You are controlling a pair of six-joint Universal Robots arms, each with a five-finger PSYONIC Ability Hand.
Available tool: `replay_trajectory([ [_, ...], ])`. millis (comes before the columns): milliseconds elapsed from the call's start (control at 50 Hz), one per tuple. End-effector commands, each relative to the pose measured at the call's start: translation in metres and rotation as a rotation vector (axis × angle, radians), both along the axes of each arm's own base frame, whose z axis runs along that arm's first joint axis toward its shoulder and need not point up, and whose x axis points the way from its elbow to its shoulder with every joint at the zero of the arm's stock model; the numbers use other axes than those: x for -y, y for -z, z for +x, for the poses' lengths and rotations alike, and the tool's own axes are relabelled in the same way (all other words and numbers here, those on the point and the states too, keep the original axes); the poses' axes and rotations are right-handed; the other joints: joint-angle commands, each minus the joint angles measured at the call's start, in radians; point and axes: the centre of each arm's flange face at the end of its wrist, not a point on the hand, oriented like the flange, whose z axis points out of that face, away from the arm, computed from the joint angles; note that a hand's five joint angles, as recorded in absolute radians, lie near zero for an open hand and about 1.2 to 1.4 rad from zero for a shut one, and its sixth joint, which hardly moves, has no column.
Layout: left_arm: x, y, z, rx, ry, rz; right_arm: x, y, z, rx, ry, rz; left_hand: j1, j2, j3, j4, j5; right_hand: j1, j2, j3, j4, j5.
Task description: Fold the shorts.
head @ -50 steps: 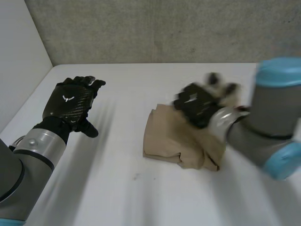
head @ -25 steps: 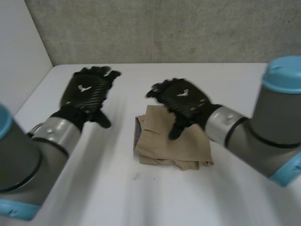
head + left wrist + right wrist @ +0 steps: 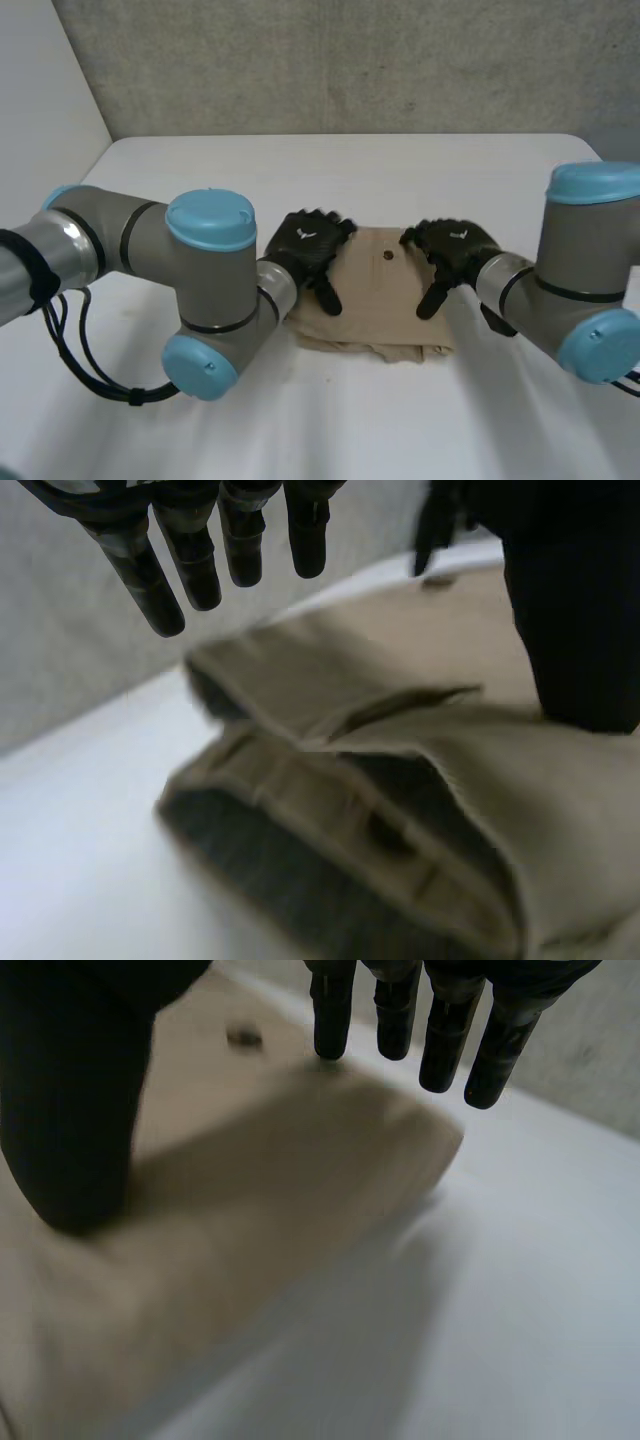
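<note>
A white table (image 3: 340, 420) is lying in front of me, spanning the whole workspace. A grey, rough-textured wall (image 3: 350, 60) is standing along its far edge. A plain white panel (image 3: 40, 110) is closing off my left side.

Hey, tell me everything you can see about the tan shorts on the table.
The shorts are tan woven cloth, folded into a compact squarish bundle lying flat on the white table. A small dark button shows on top; the left wrist view shows layered waistband edges and a pocket slit. The left hand is moving over one side, the right hand over the other, fingers straight, thumbs over the cloth.
</note>
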Motion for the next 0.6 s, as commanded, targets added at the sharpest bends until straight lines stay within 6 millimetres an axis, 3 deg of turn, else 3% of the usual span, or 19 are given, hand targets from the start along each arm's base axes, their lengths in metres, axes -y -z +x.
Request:
replay_trajectory([
  [20,0.010,0.024,0.019,0.087,-0.103,0.052,0.007,0.021,-0.005,-0.177,0.014,-0.040,0.040,0.042,0.031,0.037,0.022,-0.022,-0.038,-0.035,-0.050,-0.059],
  [100,0.007,0.032,0.022,0.115,-0.103,0.082,0.008,0.021,-0.007,-0.247,0.012,-0.075,0.025,0.027,0.017,0.022,0.007,-0.022,-0.038,-0.035,-0.050,-0.059],
  [280,0.006,0.029,0.022,0.155,-0.085,0.049,0.010,0.017,-0.008,-0.265,0.009,-0.103,0.019,0.021,0.011,0.016,0.001,-0.022,-0.038,-0.035,-0.050,-0.059],
  [360,0.006,0.024,0.022,0.175,-0.072,0.018,0.012,0.006,-0.006,-0.249,0.014,-0.138,0.013,0.016,0.005,0.010,-0.005,-0.022,-0.038,-0.035,-0.050,-0.059],
  [380,0.006,0.020,0.022,0.173,-0.072,0.011,0.012,-0.005,-0.004,-0.226,0.016,-0.167,0.011,0.013,0.002,0.007,-0.008,-0.022,-0.038,-0.035,-0.050,-0.059],
  [460,0.003,-0.021,0.024,0.112,-0.078,-0.053,0.011,-0.044,-0.001,-0.159,0.036,-0.288,-0.004,-0.002,-0.013,-0.007,-0.022,-0.022,-0.038,-0.035,-0.050,-0.059],
  [480,0.000,-0.040,0.028,0.086,-0.083,-0.083,0.012,-0.062,-0.004,-0.124,0.057,-0.347,-0.007,-0.005,-0.016,-0.010,-0.025,-0.022,-0.038,-0.035,-0.050,-0.059],
  [540,-0.005,-0.070,0.037,0.043,-0.097,-0.131,0.011,-0.090,-0.007,-0.059,0.101,-0.440,-0.010,-0.008,-0.019,-0.013,-0.028,-0.022,-0.038,-0.035,-0.050,-0.059],
  [560,-0.010,-0.090,0.043,0.013,-0.106,-0.167,0.008,-0.109,-0.012,-0.012,0.145,-0.497,-0.013,-0.011,-0.022,-0.016,-0.031,-0.022,-0.038,-0.035,-0.050,-0.059],
  [600,-0.013,-0.108,0.050,-0.015,-0.122,-0.198,0.003,-0.129,-0.018,0.032,0.198,-0.551,-0.019,-0.017,-0.028,-0.022,-0.037,-0.022,-0.038,-0.035,-0.050,-0.059],
])
